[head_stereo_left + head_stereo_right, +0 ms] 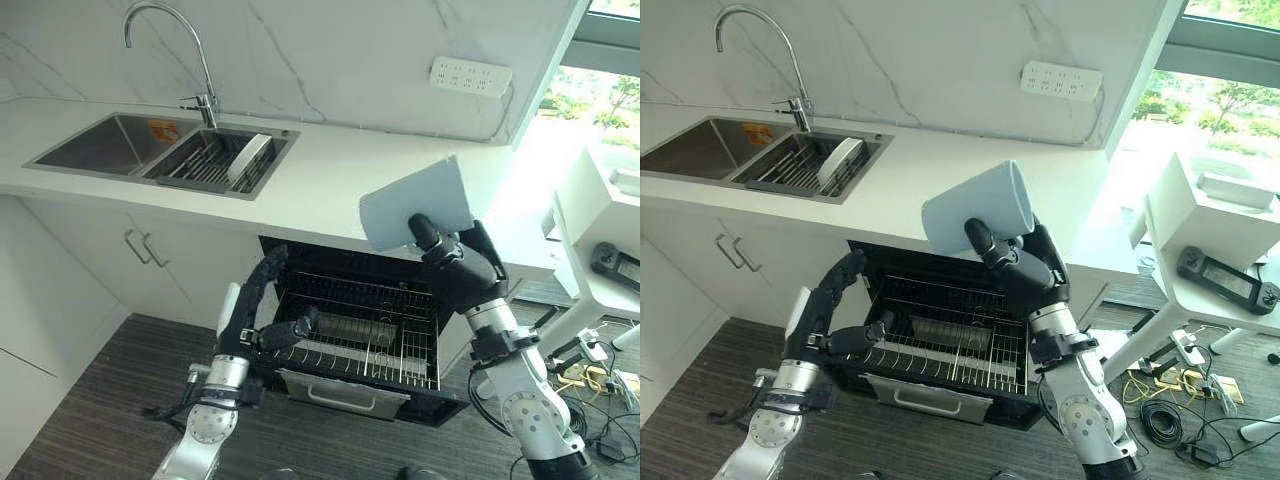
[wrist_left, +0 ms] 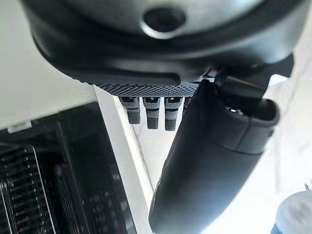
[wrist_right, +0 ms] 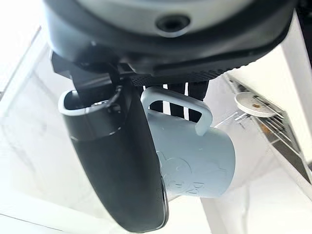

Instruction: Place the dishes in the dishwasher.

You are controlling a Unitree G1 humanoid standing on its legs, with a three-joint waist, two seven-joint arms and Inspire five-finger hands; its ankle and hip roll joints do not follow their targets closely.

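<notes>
While the right hand (image 1: 1025, 262) has its fingers behind the looped handle and its thumb against the smooth wall of a pale blue cylindrical mug (image 1: 980, 210), that mug hangs tilted above the open dishwasher (image 1: 940, 340). Its wire rack (image 1: 970, 345) is pulled out. Beside it, the left hand (image 1: 262, 325) holds nothing, fingers loosely extended.
</notes>
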